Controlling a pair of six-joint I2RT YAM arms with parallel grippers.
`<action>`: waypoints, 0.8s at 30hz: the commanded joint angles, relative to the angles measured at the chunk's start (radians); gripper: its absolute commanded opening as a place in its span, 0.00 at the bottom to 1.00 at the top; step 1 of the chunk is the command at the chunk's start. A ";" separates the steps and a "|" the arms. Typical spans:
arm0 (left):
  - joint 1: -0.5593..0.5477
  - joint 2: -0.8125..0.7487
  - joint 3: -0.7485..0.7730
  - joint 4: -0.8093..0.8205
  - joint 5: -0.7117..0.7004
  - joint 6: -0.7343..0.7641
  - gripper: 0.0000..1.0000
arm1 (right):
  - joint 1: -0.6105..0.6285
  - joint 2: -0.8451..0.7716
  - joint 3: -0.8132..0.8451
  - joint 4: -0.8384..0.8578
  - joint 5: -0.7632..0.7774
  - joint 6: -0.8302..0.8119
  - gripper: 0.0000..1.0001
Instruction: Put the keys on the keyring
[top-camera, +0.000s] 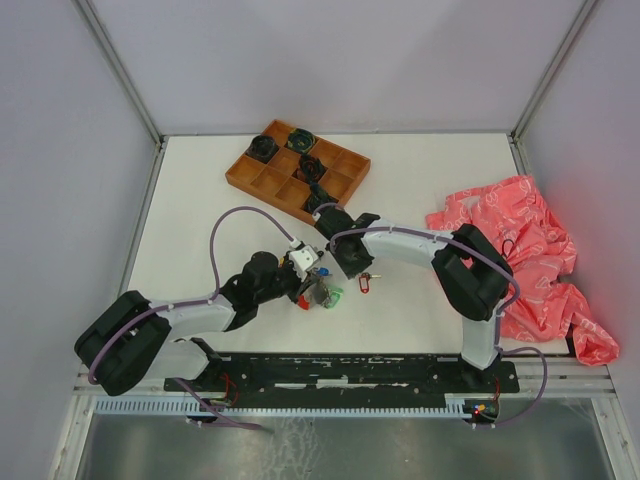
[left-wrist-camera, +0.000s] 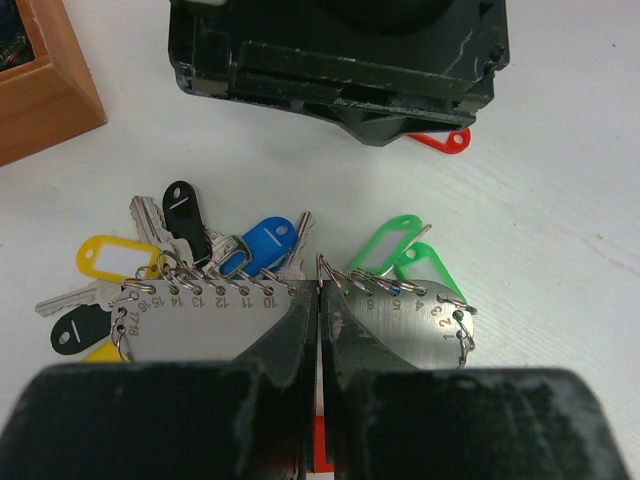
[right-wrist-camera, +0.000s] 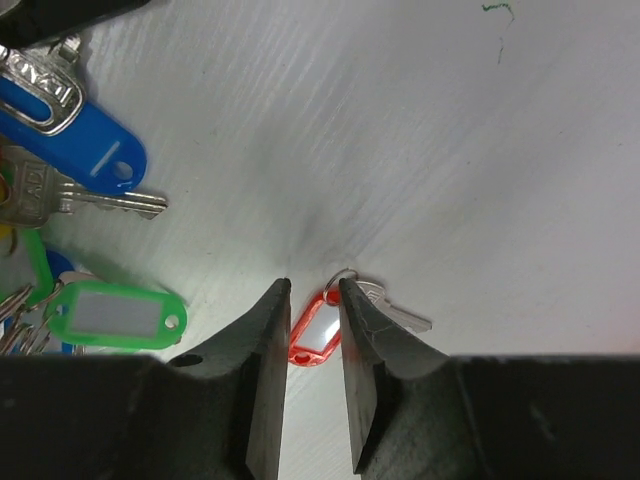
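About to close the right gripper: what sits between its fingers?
In the right wrist view, the red tag of the loose key lies on the table between the right gripper's spread fingers; nothing else is there.

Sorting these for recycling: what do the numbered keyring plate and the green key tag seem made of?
The keyring plate looks like bare grey metal: dull brushed sheen, stamped numbers. The green tag is probably moulded plastic: smooth, glossy, with a pale label window.

"What's the left gripper (left-wrist-camera: 319, 300) pinching?"
"A grey metal numbered keyring plate (left-wrist-camera: 205, 328), jaws closed on its middle."
"Tags?"
"Yellow plastic key tag (left-wrist-camera: 118, 257) and blue plastic key tag (left-wrist-camera: 262, 243) ahead-left, green plastic key tags (left-wrist-camera: 428, 268) ahead-right."
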 joint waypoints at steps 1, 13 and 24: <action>-0.004 -0.029 0.008 0.059 -0.002 -0.015 0.03 | 0.006 0.033 0.056 -0.037 0.068 0.017 0.33; -0.004 -0.033 0.010 0.054 0.002 -0.015 0.03 | 0.006 0.042 0.059 -0.069 0.133 0.016 0.23; -0.004 -0.034 0.012 0.048 0.003 -0.014 0.03 | 0.004 -0.012 0.034 -0.067 0.141 0.016 0.06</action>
